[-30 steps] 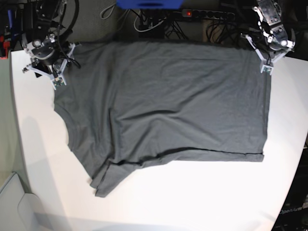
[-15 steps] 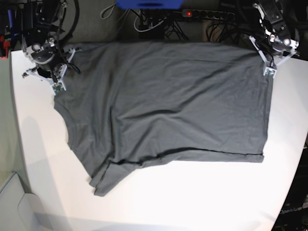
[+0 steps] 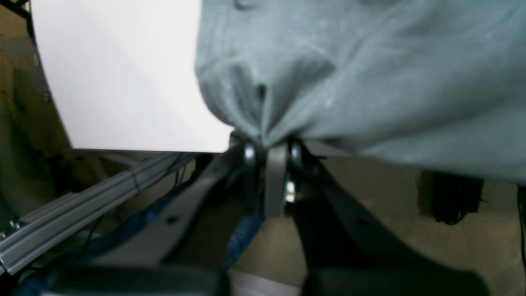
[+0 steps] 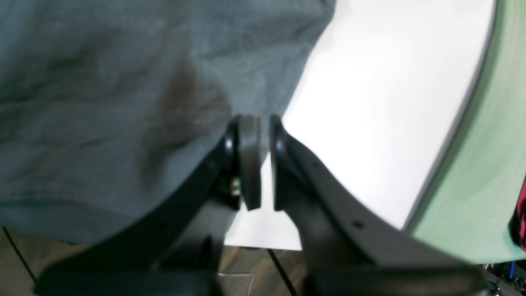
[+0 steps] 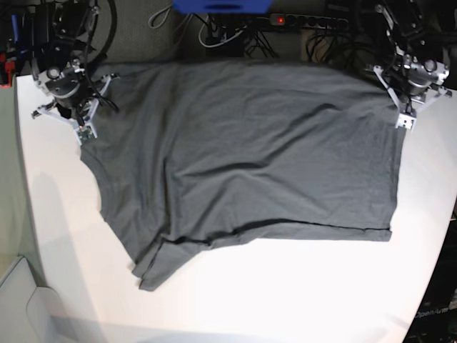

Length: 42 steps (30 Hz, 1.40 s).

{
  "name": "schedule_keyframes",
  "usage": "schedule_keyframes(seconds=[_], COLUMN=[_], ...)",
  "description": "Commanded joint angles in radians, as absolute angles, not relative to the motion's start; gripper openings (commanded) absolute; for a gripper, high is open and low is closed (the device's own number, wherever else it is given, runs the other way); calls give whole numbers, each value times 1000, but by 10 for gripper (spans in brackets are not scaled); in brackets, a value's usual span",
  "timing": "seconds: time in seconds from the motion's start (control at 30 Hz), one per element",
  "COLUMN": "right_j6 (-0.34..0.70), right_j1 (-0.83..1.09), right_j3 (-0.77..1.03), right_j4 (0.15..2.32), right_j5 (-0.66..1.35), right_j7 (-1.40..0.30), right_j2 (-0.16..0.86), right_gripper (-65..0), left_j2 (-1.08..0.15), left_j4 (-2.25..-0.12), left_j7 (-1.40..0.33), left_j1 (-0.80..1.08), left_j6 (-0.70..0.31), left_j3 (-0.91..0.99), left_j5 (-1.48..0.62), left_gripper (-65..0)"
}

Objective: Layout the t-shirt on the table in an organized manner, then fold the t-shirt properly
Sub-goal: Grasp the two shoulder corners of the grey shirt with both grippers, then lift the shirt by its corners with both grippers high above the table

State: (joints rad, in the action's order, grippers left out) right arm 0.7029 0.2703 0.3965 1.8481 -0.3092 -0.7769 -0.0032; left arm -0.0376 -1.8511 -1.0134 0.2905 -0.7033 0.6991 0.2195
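The dark grey t-shirt [image 5: 250,157] lies spread over the white table [image 5: 285,300], its far edge at the table's back edge. At the far right corner, my left gripper [image 5: 407,123] is shut on a bunched corner of the t-shirt [image 3: 370,82]. The left wrist view shows the cloth gathered into the left gripper [image 3: 269,144]. On the far left, my right gripper [image 5: 84,132] sits at the shirt's other far corner. In the right wrist view the right gripper [image 4: 265,123] is slightly open at the t-shirt [image 4: 123,82] edge, and a thin slit shows lower between the pads.
Behind the table lie a power strip [image 5: 307,21] with a red light, cables and a blue object [image 5: 221,6]. An aluminium rail [image 3: 82,205] runs below the table edge. A green surface [image 4: 472,164] borders the table [image 4: 390,102] on the right arm's side.
The left gripper has closed onto one of the shirt's far corners, and the right gripper has nearly closed at the other. The left gripper has shifted slightly toward the near side, and the cloth at that corner has bunched.
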Motion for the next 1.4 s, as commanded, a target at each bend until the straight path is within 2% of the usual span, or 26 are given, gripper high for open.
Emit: schedule_keyframes(seconds=[0.0, 0.07, 0.23, 0.3, 0.77, 0.83, 0.9, 0.97, 1.07, 1.37], right_j6=[698, 698, 698, 698, 698, 698, 698, 698, 698, 698], right_j1=[269, 282, 289, 289, 280, 278, 277, 263, 246, 225], right_j3=[398, 398, 397, 397, 278, 277, 274, 262, 268, 263], right_j4=[1870, 1870, 1868, 1862, 1767, 1745, 1721, 1699, 1689, 1877], right_j5=[-309, -309, -309, -309, -309, -309, -309, -309, -309, -309], right_j7=[-768, -768, -768, -768, -863, -855, -852, -852, -855, -862], right_j2=[1, 1, 1, 1, 24, 27, 28, 38, 45, 81], right_gripper=[-584, -532, -352, -310, -308, -325, -381, -473, -650, -650], left_j2=[-48, -47, -47, -47, -47, -47, -47, -47, -45, -25], left_j4=[-1873, -1873, -1873, -1873, -1873, -1873, -1873, -1873, -1882, -1977], left_j7=[-1004, -1004, -1004, -1004, -1004, -1004, -1004, -1004, -1004, -1012], left_j1=[292, 292, 291, 291, 291, 292, 292, 292, 292, 254], left_j6=[-698, -698, -698, -698, -698, -698, -698, -698, -698, -698], left_j3=[702, 702, 702, 702, 708, 708, 708, 708, 708, 702], left_j5=[223, 223, 223, 223, 223, 223, 223, 223, 223, 223], left_gripper=[-644, -644, -644, -644, -644, -644, -644, -644, -644, -644])
